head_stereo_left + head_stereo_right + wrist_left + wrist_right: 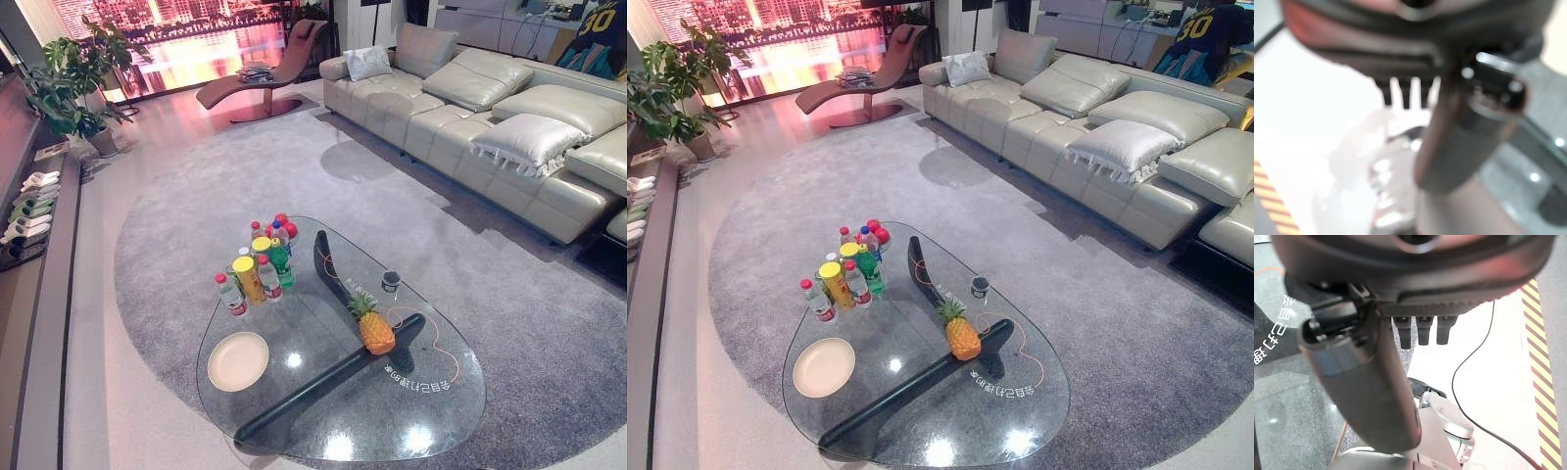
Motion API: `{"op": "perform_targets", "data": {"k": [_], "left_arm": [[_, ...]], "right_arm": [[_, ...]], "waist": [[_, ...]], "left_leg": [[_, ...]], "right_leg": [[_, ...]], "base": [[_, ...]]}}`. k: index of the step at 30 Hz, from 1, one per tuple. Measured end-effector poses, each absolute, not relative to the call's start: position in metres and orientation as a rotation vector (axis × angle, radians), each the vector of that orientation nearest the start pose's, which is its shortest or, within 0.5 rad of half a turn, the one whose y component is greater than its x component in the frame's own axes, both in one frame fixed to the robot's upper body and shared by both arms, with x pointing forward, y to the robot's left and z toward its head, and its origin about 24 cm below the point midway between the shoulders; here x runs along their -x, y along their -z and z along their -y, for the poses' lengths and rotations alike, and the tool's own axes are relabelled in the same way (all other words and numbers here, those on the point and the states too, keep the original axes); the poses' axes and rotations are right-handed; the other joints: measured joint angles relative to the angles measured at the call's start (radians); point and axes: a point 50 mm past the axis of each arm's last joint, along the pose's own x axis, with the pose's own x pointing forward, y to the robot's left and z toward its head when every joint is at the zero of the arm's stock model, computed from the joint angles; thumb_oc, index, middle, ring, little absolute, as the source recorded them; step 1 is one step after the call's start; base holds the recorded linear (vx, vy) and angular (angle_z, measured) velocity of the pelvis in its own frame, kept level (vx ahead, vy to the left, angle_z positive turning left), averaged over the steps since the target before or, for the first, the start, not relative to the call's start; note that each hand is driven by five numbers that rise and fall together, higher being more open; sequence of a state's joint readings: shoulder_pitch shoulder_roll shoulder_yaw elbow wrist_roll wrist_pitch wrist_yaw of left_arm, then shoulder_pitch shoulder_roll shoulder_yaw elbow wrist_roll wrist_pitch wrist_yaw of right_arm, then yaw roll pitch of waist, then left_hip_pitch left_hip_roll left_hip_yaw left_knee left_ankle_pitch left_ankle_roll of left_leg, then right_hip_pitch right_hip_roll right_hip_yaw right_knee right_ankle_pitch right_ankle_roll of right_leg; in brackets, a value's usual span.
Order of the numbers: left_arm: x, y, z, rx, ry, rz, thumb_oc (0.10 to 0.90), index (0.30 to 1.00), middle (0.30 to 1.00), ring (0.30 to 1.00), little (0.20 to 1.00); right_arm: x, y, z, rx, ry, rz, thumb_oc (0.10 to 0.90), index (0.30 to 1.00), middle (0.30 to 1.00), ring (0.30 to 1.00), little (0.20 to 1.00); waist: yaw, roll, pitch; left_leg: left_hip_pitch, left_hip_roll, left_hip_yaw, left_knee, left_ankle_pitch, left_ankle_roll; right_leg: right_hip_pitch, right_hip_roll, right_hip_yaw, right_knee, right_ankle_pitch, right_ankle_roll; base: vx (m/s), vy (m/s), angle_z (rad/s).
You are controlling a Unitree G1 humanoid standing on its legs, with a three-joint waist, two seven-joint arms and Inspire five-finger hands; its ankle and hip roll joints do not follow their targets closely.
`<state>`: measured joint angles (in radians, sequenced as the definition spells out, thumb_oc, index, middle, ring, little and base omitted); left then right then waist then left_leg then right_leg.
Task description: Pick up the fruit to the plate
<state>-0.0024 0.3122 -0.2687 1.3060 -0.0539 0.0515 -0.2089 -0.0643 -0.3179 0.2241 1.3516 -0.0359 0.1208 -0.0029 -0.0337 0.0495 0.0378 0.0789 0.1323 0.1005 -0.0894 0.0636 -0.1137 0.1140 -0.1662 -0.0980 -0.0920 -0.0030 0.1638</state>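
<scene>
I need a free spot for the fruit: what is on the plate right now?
Nothing lies on the plate; its whole cream face shows bare. It sits on the glass table, with the pineapple standing apart from it. Nothing covers it.

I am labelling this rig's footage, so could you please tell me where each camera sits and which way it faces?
Left eye view: on the head, looking down at the glass table with pineapple and plate.
Right eye view: same scene, slightly shifted.
Left wrist view: on the left wrist, along the left hand, relaxed, holding nothing.
Right wrist view: along the right hand, relaxed, beside the table.
The eye views share everything.
</scene>
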Motion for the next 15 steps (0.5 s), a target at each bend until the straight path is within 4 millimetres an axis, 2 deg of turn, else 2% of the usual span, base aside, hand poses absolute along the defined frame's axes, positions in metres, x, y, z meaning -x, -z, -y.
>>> {"op": "perform_targets", "data": {"k": [15], "left_arm": [[-0.0629,0.1628,-0.2498,-0.256,0.153,-1.411,0.800,0.900,0.900,0.900,0.900]], "right_arm": [[-0.0756,0.1572,0.2684,0.465,0.033,-1.427,0.800,0.900,0.900,0.900,0.900]], "waist": [[0.000,-0.006,-0.004]], "left_leg": [[-0.010,-0.001,0.000,0.002,0.002,-0.004]], "right_leg": [[-0.011,0.001,0.000,0.000,0.001,-0.001]], "base": [[0.00,0.000,0.00]]}}
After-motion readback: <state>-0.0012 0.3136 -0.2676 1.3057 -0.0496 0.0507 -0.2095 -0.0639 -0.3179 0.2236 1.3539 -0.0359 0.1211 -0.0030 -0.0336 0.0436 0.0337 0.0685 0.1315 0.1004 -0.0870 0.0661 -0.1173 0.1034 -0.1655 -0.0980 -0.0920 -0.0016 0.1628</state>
